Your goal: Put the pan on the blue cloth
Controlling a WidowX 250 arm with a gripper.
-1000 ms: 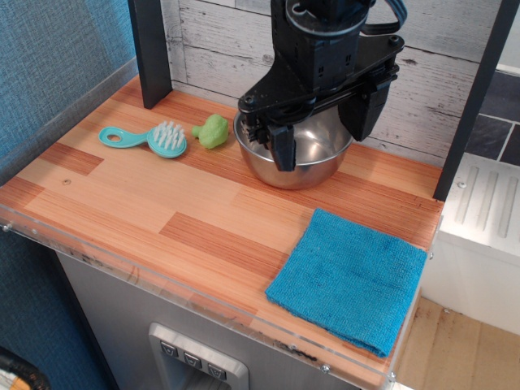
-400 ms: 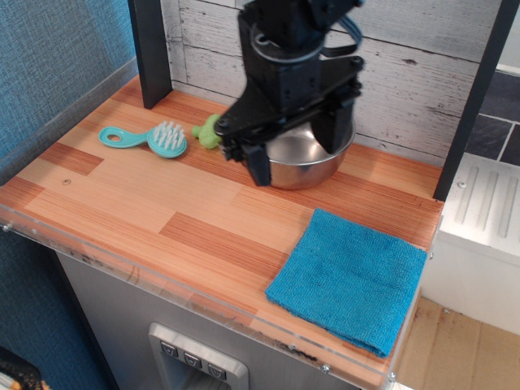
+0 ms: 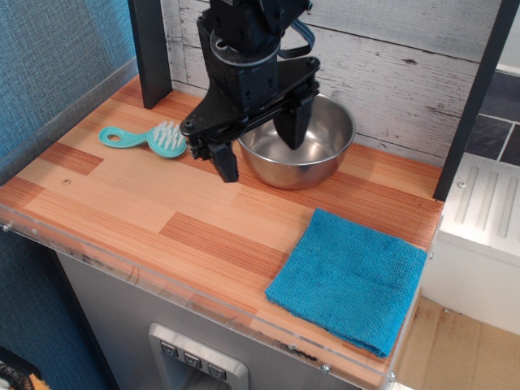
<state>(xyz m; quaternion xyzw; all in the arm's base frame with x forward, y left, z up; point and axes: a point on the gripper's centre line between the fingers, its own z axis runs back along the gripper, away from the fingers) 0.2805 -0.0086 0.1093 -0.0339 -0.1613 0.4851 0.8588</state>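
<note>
Square bright blue terry cloth [image 3: 351, 280] is lying flat at the near right of the wooden counter [image 3: 122, 203]. Farther back, the round shiny steel pan [image 3: 313, 154] is sitting on the wood — apart from the cloth. Black gripper [image 3: 258, 148] is hanging spread wide, gripping nothing — one finger [image 3: 225, 159] outside the pan's left rim, the other over its bowl. Teal brush [image 3: 150, 139] is lying at far left.

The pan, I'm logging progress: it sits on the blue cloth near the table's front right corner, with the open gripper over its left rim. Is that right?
Not quite. In the observation.image view the pan is on the bare wood at the back of the table, apart from the blue cloth, which lies near the front right corner with nothing on it. The gripper is open over the pan's left rim.
</note>
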